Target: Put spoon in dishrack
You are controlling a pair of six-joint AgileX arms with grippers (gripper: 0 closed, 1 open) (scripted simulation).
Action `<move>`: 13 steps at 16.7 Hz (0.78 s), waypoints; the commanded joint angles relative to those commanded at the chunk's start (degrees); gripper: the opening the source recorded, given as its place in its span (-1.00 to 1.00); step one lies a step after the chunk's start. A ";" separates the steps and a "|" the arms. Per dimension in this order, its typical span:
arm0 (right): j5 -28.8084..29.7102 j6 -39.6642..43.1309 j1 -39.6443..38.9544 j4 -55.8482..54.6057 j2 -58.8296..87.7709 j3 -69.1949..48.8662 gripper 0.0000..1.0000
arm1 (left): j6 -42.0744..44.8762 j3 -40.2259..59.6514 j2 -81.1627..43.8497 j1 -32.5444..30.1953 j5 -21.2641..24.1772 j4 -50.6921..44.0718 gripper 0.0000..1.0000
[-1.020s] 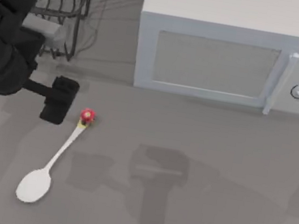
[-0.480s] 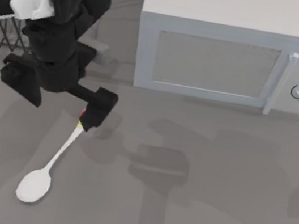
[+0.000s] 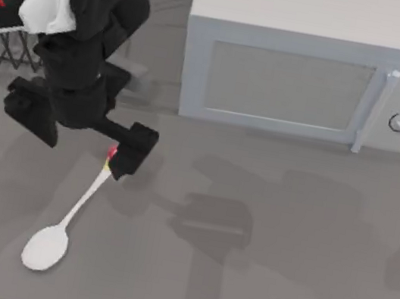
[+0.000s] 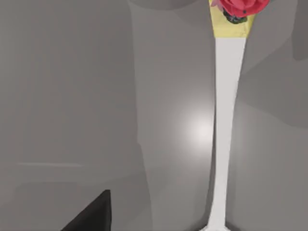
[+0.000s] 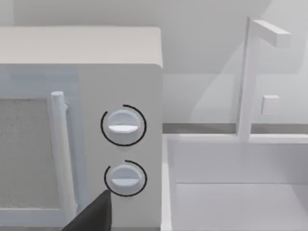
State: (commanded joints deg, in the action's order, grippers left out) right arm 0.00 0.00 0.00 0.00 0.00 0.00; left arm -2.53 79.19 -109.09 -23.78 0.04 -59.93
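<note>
Jaws of the left gripper (image 3: pixel 123 158) hang over the red-knobbed end of the spoon (image 3: pixel 65 221); whether they are spread or closed I cannot tell. From there the white handle runs down-left across the grey tabletop (image 3: pixel 277 285) to the oval bowl, which lies flat. In the left wrist view the spoon's (image 4: pixel 226 120) knob and yellow band sit close below the camera. Behind the left arm, at the far left, stands the dishrack (image 3: pixel 1 51). Right of it is the grey microwave (image 3: pixel 307 60).
</note>
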 joint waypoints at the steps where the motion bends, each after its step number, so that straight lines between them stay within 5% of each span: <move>1: 0.00 0.00 0.00 0.00 0.00 0.00 1.00 | 0.04 -1.06 -0.80 -0.03 0.00 1.81 1.00; 7: 0.00 0.00 0.00 0.00 0.00 0.00 1.00 | 0.12 -8.96 -7.02 -0.06 0.04 16.44 1.00; 13: 0.00 0.00 0.00 0.00 0.00 0.00 1.00 | 0.12 -10.32 -8.14 -0.07 0.05 18.61 1.00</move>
State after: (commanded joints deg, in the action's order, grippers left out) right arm 0.00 0.00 0.00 0.00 0.00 0.00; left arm -2.40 68.87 -117.23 -23.85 0.09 -41.32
